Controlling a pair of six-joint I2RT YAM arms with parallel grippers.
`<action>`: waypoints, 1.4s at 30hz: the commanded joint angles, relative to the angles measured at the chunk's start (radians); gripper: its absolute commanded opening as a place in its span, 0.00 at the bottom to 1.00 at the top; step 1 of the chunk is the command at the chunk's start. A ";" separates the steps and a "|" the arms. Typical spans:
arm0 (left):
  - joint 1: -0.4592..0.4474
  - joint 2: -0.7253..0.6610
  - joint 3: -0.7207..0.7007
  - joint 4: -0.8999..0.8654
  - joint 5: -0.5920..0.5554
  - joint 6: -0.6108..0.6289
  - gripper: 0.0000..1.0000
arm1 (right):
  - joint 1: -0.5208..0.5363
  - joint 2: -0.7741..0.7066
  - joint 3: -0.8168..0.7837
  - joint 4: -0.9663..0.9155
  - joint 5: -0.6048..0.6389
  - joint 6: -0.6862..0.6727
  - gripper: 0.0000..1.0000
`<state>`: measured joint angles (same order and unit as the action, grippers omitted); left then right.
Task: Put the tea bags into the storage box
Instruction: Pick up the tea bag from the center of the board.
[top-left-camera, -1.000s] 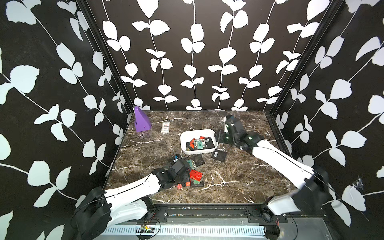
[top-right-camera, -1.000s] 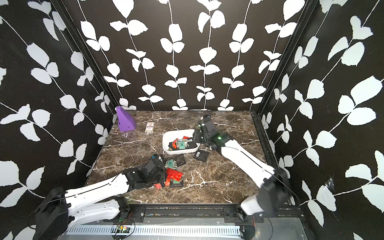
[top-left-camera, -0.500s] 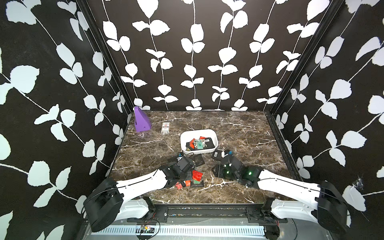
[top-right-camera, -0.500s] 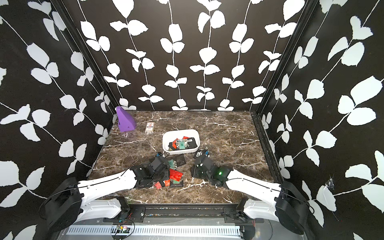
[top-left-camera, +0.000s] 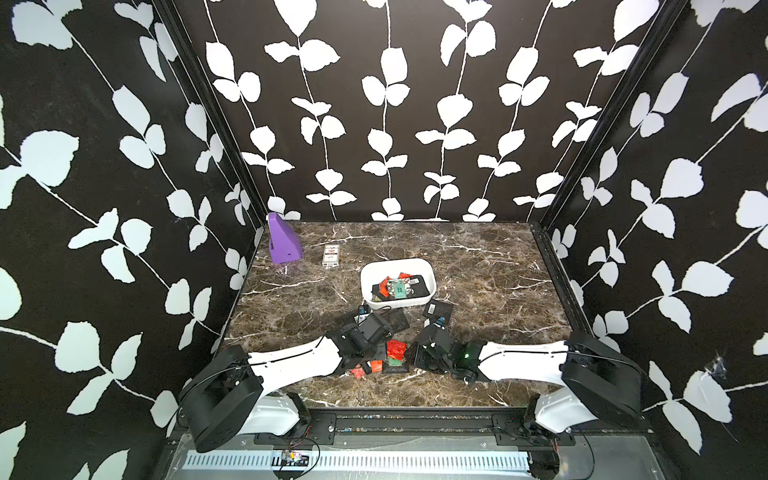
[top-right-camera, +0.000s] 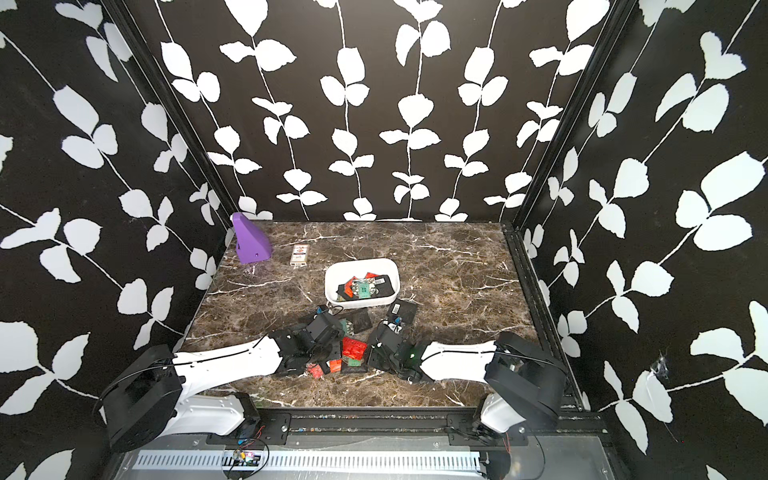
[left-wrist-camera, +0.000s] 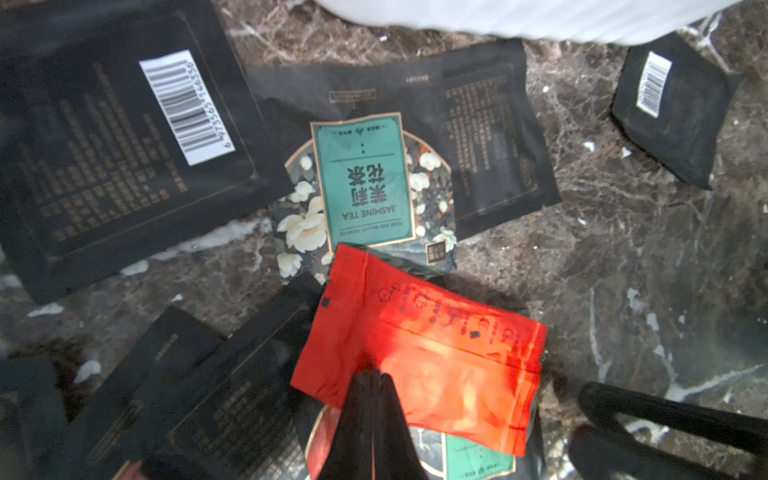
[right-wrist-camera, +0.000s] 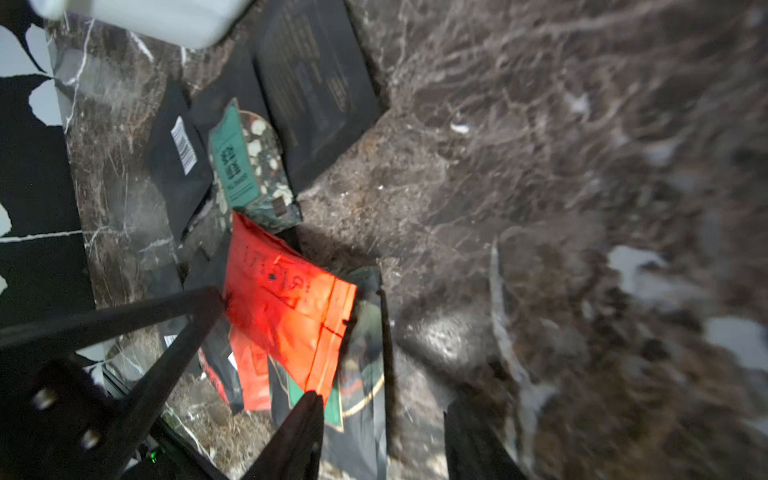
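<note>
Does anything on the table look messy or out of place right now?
The red tea bag is crumpled and tilted, pinched at one edge by the left gripper, while other tea bags overlap untidily beside the storage box.

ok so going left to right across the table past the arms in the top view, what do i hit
purple wedge block → small white packet → white storage box → lone black tea bag
</note>
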<state>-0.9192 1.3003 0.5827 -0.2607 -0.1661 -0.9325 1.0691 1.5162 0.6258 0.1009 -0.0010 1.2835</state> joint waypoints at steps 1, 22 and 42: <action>0.006 0.011 -0.030 0.008 -0.009 -0.022 0.00 | 0.006 0.021 0.056 0.069 0.001 0.023 0.49; 0.006 -0.004 -0.068 0.012 0.005 -0.049 0.00 | 0.006 0.078 0.085 0.131 0.014 0.005 0.28; 0.006 -0.081 0.039 -0.078 -0.019 0.011 0.05 | 0.005 0.025 0.144 -0.056 0.078 -0.089 0.00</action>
<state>-0.9173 1.2659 0.5575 -0.2684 -0.1596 -0.9600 1.0687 1.6104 0.7216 0.1513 0.0185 1.2423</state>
